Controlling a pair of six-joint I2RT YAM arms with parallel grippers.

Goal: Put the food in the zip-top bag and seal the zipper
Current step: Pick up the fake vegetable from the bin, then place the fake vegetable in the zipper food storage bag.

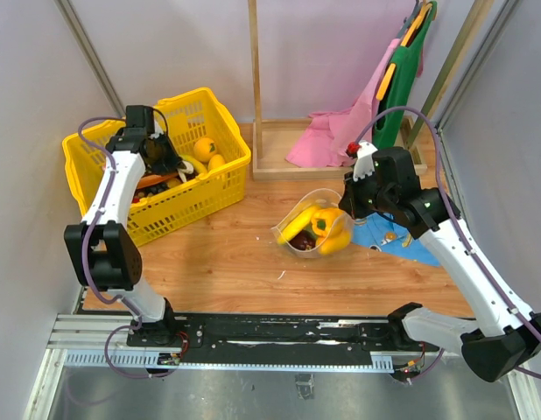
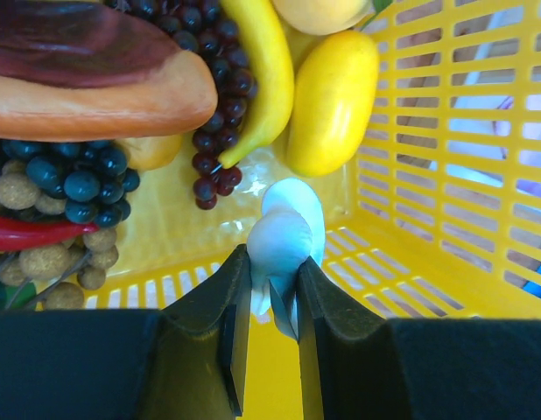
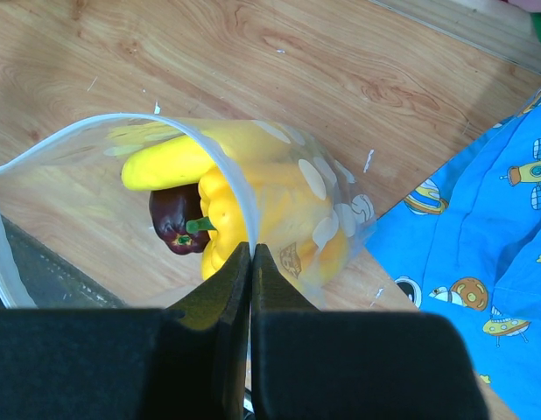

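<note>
While right fingers pinch the zip-top bag's rim, its mouth gapes leftward; left fingers pinch white food

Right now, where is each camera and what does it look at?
Top external: above, behind the arms, looking down; both arms, yellow basket, zip-top bag show.
Left wrist: on the left arm, facing into the basket; left gripper pinches something white.
Right wrist: on the right arm, facing the bag; right gripper pinches its rim.
Shared: top and right wrist show the bag.
</note>
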